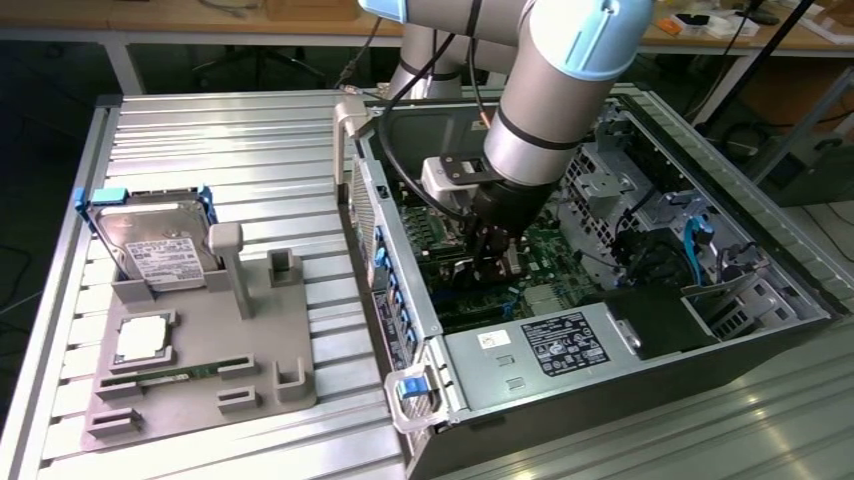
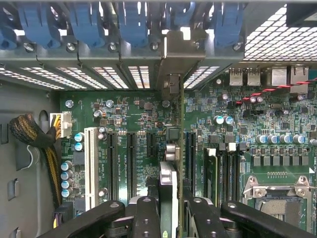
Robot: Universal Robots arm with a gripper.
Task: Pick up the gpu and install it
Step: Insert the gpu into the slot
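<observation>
Wrist view: the gpu (image 2: 171, 163), a thin dark card seen edge-on, stands upright over the green motherboard (image 2: 133, 129), its long axis running from the hand (image 2: 171, 208) toward the silver end bracket (image 2: 171, 64) at the slotted rear wall of the case. The hand grips the gpu between its two black fingers (image 2: 146, 215). Exterior view: the hand (image 1: 491, 262) reaches into the open computer case (image 1: 561, 345), beside a grey parts holder (image 1: 200, 350) on the table (image 1: 227, 140)

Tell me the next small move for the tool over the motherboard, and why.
Probably ease straight down. The tool grips the gpu edge-on above the motherboard, its bracket near the rear slot openings, and it does not look seated in an expansion slot yet.
</observation>
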